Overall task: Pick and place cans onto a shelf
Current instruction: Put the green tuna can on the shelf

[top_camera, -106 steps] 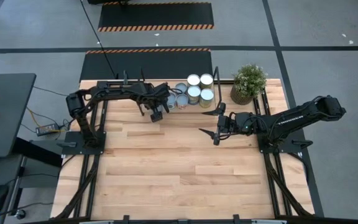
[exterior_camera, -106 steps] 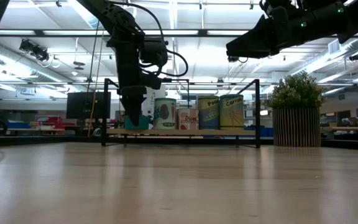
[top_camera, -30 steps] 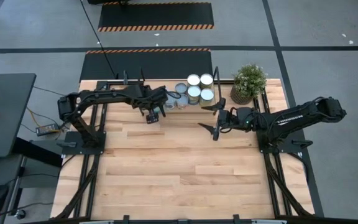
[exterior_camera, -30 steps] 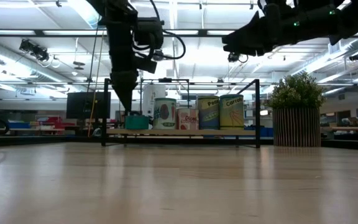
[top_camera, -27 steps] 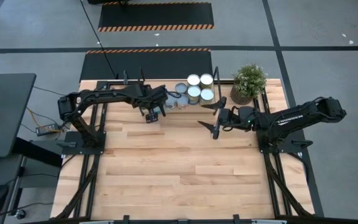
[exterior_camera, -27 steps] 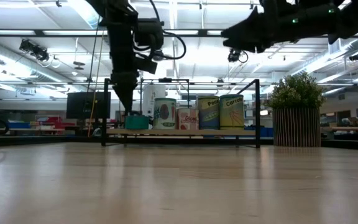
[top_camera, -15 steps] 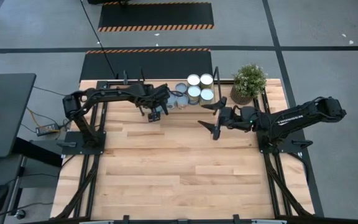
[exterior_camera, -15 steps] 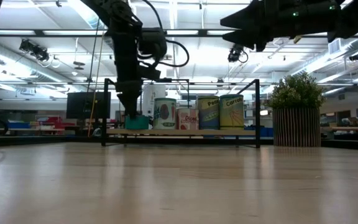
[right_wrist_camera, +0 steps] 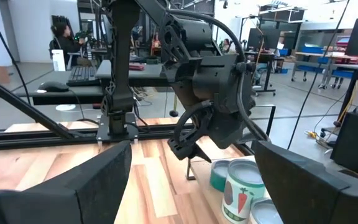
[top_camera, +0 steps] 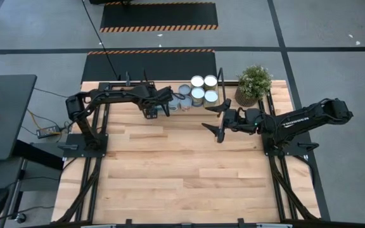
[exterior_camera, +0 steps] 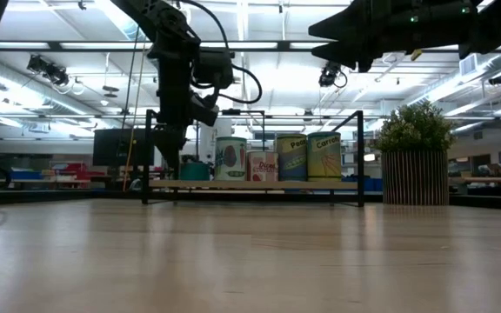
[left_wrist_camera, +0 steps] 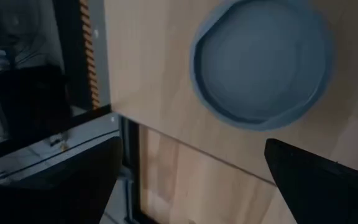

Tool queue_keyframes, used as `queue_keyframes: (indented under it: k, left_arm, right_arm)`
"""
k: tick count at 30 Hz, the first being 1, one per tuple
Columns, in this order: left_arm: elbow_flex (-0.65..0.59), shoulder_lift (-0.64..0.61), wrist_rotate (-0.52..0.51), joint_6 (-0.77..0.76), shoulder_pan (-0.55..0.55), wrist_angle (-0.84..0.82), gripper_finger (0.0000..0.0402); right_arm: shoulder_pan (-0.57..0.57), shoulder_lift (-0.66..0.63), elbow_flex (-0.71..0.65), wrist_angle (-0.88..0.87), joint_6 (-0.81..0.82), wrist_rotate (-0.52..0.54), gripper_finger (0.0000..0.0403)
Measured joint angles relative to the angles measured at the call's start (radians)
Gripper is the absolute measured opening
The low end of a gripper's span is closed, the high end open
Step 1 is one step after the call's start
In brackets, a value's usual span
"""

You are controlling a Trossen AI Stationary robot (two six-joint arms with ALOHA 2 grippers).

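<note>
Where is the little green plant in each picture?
High view: the plant stands at the table's far right corner, just right of the cans.
Low view: the plant stands at the right, beside the shelf holding the cans.
Left wrist view: not in it.
Right wrist view: not in it.
Shared landmark: the row of cans on the shelf, with the plant past its right end.

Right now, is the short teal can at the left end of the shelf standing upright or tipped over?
Upright. The teal can sits flat on the shelf, and the left wrist view looks straight down on its round lid.
</note>
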Motion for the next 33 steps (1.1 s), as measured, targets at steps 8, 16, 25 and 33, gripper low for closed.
queue_keyframes:
  k: [8, 16, 25, 33]
  left_arm:
    - [0.000, 0.000, 0.137, -0.053, -0.021, 0.008, 0.0400]
    - [0.000, -0.001, 0.324, -0.111, 0.047, 0.061, 0.0400]
    - [0.000, -0.001, 0.285, -0.097, 0.066, 0.188, 0.0400]
    - [0.000, -0.001, 0.268, -0.095, 0.106, 0.138, 0.0400]
  right_arm:
    - [0.001, 0.000, 0.000, -0.004, 0.003, 0.000, 0.0348]
    - [0.001, 0.000, 0.000, -0.009, 0.017, 0.000, 0.0348]
    - [0.001, 0.000, 0.000, -0.009, 0.018, 0.000, 0.0348]
    - [0.001, 0.000, 0.000, -0.009, 0.019, 0.000, 0.0348]
